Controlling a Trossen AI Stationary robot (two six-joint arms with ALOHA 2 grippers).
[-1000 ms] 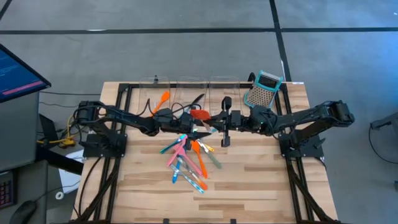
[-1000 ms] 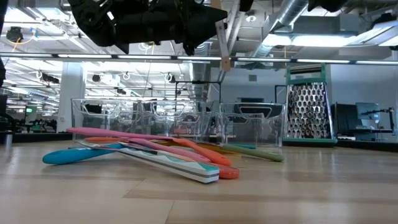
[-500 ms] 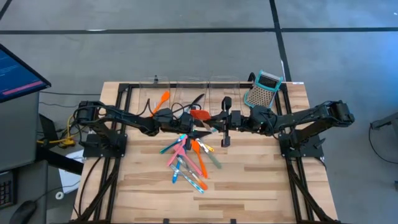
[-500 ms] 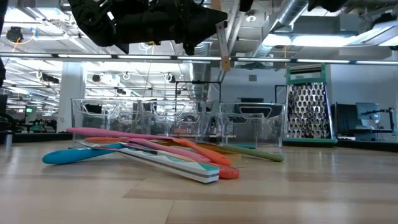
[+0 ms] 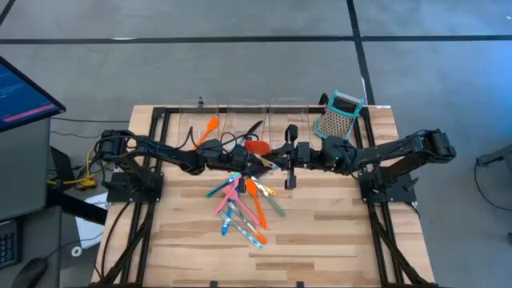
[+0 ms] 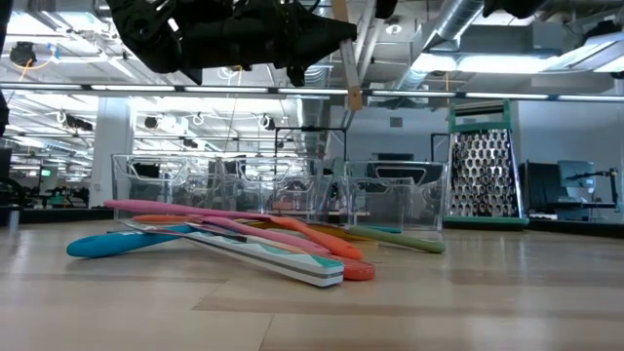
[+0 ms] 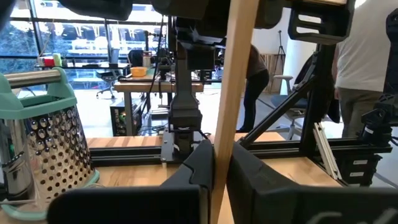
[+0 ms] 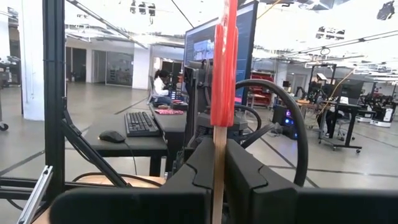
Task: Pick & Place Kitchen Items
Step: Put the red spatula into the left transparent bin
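Several loose utensils (image 5: 242,205), pink, teal, blue and orange, lie crossed in a pile on the table (image 5: 336,216), toward 6 o'clock from its centre; in the low view the pink and orange ones rest on top of the others. Just beyond the pile, over the table's centre, the two grippers meet nose to nose. The left gripper (image 7: 221,169), reaching in from 9 o'clock, is pinched on the wooden handle of a red spatula (image 8: 224,68), and the right gripper (image 8: 219,163), reaching in from 3 o'clock, is pinched on that same handle. The spatula is held clear of the table between them, its handle end showing high in the low view. Farther off, at 12 o'clock, stand three clear bins (image 5: 248,104) in a row; an orange spatula (image 5: 210,128) sits in the 9 o'clock one and a black piece (image 5: 254,128) in the middle one. At 1 o'clock stands a grater (image 5: 338,114).
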